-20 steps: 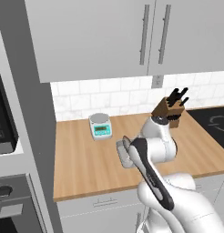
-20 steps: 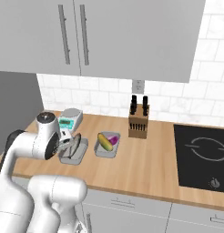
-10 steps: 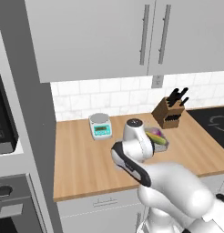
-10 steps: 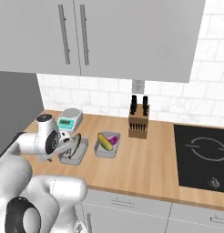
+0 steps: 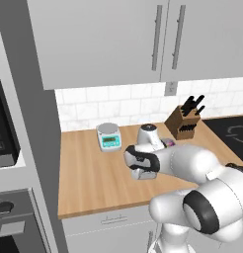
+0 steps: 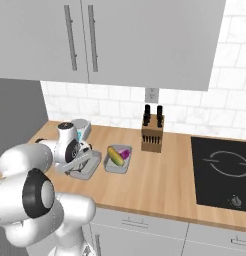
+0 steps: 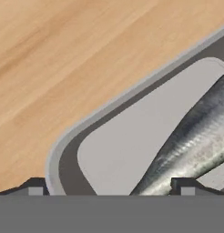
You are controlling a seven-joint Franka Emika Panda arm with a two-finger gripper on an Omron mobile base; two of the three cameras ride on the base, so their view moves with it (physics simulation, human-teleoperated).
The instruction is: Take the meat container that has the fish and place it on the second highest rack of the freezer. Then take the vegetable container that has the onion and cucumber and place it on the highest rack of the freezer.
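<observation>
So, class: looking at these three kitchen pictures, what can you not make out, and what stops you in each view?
- Left base view: the fish tray is mostly hidden by the arm; the vegetable tray peeks out as a sliver.
- Right base view: the fish is largely covered by the robot's hand.
- Hand view: the fish is cut off at the right edge; its tray too.
- Pincer: just the tips show, standing apart.

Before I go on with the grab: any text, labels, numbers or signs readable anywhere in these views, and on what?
No readable words or numbers anywhere.
Kitchen scale: its teal display panel shows dark marks, too small and blurred to read.
Cooktop: pale circular burner outline and a small round mark near its front corner, symbols only, no text.
Knife block, fish tray, cupboards: no markings.
</observation>
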